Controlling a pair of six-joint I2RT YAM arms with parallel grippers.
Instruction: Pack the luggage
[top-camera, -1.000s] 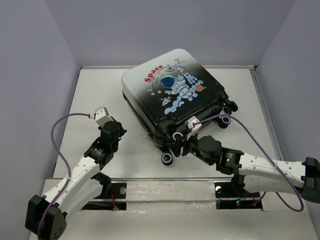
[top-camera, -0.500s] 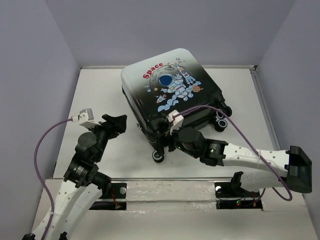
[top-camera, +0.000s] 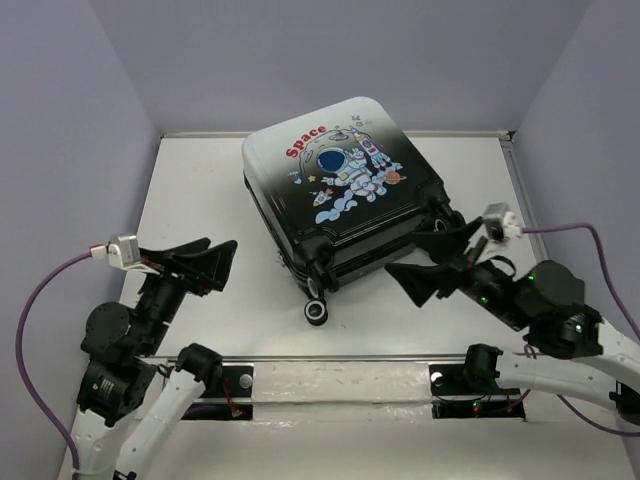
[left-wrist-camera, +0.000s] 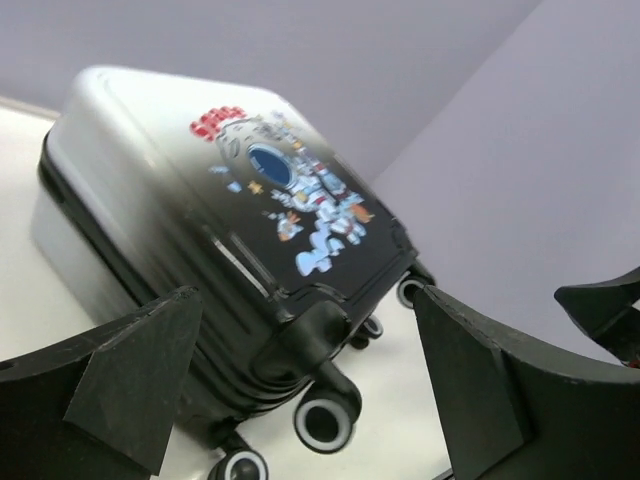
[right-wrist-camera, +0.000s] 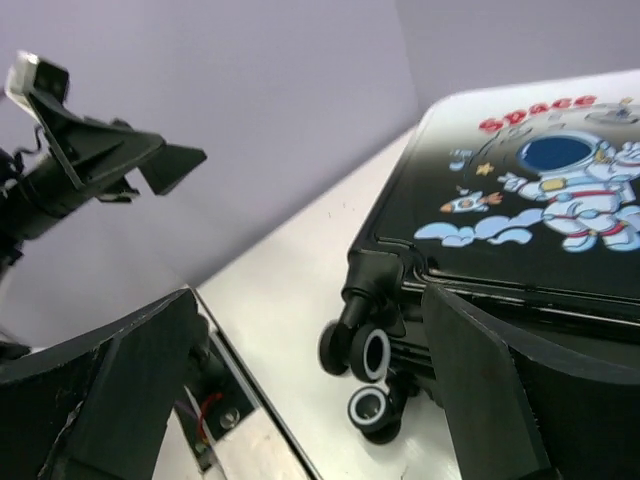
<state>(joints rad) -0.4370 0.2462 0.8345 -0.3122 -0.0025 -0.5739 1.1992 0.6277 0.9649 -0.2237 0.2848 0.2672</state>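
Observation:
The luggage (top-camera: 340, 185) lies flat and closed in the middle of the table, astronaut and red "Space" print up, its black caster wheels (top-camera: 318, 311) towards the arms. My left gripper (top-camera: 214, 262) hangs open above the table left of the wheels, apart from the case. On the other side, my right gripper (top-camera: 422, 258) is also open and holds nothing. In the left wrist view the luggage (left-wrist-camera: 200, 200) fills the space ahead of the open left gripper (left-wrist-camera: 305, 300). The right wrist view shows the luggage (right-wrist-camera: 520, 240) and its wheels (right-wrist-camera: 368, 352) beyond the open right gripper (right-wrist-camera: 308, 295).
Purple walls enclose the white table (top-camera: 200, 190) on three sides. A shiny metal strip (top-camera: 330, 378) with the arm bases runs along the near edge. Purple cables (top-camera: 35, 300) loop from both wrists. The left gripper (right-wrist-camera: 140, 160) shows in the right wrist view.
Both grippers have opened and both arms have risen higher above the table. The luggage has shifted slightly left.

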